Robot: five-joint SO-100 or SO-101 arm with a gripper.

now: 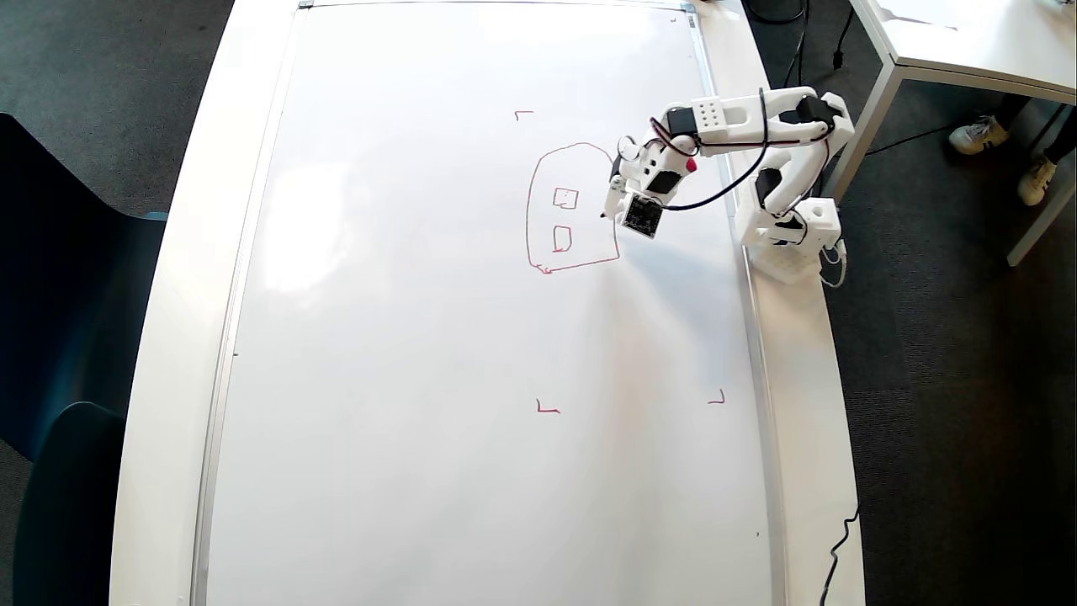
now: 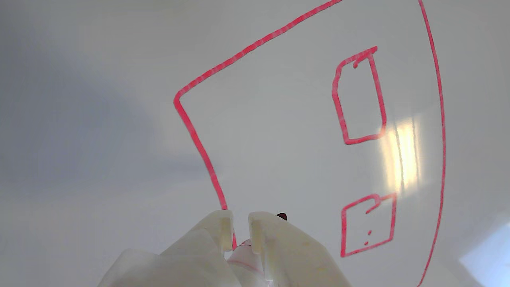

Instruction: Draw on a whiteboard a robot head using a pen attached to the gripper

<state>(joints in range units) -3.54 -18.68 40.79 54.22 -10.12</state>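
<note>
Glossy white fills both views: the whiteboard [image 1: 421, 379] lies flat on a table beside dark carpet. The gripper [image 2: 239, 223] is seen nearly closed, its fingers [image 2: 217, 227] clamped on the pen [image 2: 245, 251], whose tip is hidden at the board. The robot head [image 1: 572, 210] lies just ahead of the gripper: the arched outline with its flat base is drawn, and two small squares [image 2: 358, 95] sit inside, beyond the fingertips. No stalk or outside rectangle is visible yet. Judged: outline and eyes done, antenna and any mouth left.
</note>
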